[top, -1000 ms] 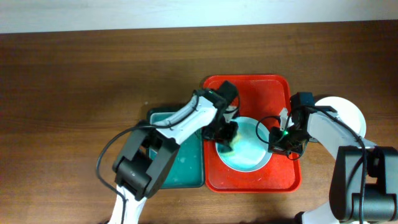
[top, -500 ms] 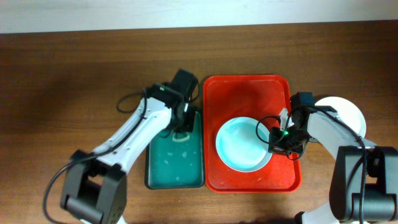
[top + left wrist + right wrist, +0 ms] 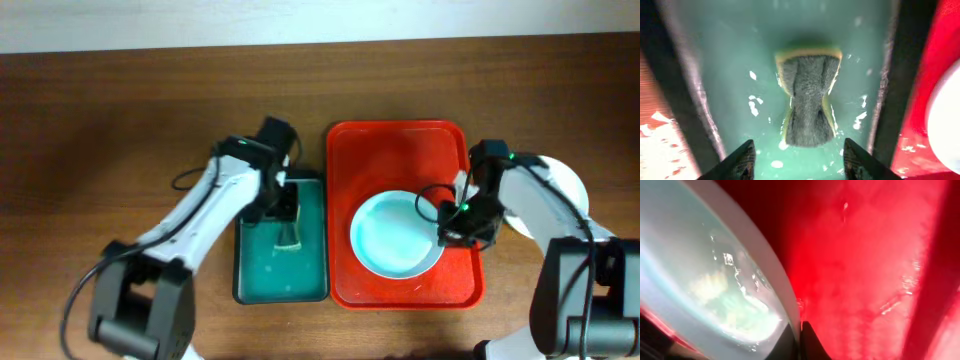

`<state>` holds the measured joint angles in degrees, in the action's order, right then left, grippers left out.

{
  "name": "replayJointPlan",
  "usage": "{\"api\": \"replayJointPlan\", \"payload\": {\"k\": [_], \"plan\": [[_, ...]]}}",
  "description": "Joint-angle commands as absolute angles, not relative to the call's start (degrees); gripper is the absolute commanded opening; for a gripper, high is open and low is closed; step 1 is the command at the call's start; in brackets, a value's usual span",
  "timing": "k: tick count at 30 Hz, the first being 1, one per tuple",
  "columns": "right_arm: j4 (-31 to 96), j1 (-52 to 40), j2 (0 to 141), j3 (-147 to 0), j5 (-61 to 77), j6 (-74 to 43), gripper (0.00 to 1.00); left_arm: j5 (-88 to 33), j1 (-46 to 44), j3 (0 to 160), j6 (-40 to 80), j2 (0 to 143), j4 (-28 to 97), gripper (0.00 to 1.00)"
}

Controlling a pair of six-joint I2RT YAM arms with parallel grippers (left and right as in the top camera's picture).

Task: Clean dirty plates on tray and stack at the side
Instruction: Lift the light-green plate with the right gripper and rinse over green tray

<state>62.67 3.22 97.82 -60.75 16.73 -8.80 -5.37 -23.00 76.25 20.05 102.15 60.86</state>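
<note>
A pale mint plate is being lifted just above the red tray, its middle looking wiped. My right gripper is shut on the plate's right rim. In the right wrist view the dark fingertips pinch the plate at its edge over the tray. Left of the tray, my left gripper hangs open above a sponge. The left wrist view shows the sponge lying free, beyond the left gripper. Another white plate sits right of the tray, partly behind my right arm.
The sponge rests in a small dark green tray with wet spots, close against the red tray's left side. Brown wooden table stretches to the left and back. A pale wall strip runs along the far edge.
My left gripper carried the sponge from the plate to the green tray, opened and let it go. My right gripper kept its hold; the plate shifted slightly right.
</note>
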Motion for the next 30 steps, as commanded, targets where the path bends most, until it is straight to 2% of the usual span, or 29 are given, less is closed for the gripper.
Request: {"api": "replayJointPlan", "payload": {"k": [1,2,4,5,8,12,14,17,23,30], "plan": [[69.0,0.2,94.1,-69.3,15.9,-8.6,0.04,-6.3,-19.0,79.5,19.2,93.0,61.8,0.65],[70.0,-1.2,93.6,-70.3,15.9,-8.6,0.04,-6.2,-18.2,79.5,19.2,91.3,61.9,0.72],[70.5,-6.2,92.6,-71.7,16.1,-8.7,0.04,-6.2,-16.0,79.5,19.2,87.6,61.9,0.93],[69.8,-9.7,92.5,-71.7,16.1,-10.4,0.04,-6.2,-14.4,79.5,19.2,85.4,62.1,1.0],[65.2,-20.8,92.6,-71.7,15.8,-15.7,0.04,-3.5,-11.1,79.5,19.2,81.7,63.9,1.0],[59.0,-29.8,92.7,-71.7,15.8,-18.7,0.04,-1.7,-10.7,79.5,19.2,81.6,66.7,0.99],[58.0,-30.9,93.0,-71.7,14.6,-23.0,0.04,-1.7,-10.7,79.5,19.2,81.6,66.7,0.99],[55.4,-30.7,92.9,-71.8,7.7,-22.9,0.04,-1.7,-10.7,79.5,19.2,81.6,66.7,1.0],[59.8,-31.1,92.9,-75.0,13.0,-23.2,0.04,-1.7,-10.7,79.5,19.2,81.6,66.7,0.99],[55.4,-32.6,92.7,-77.6,-6.2,-18.9,0.04,-1.7,-10.7,79.5,19.2,81.6,66.7,0.99]]}}
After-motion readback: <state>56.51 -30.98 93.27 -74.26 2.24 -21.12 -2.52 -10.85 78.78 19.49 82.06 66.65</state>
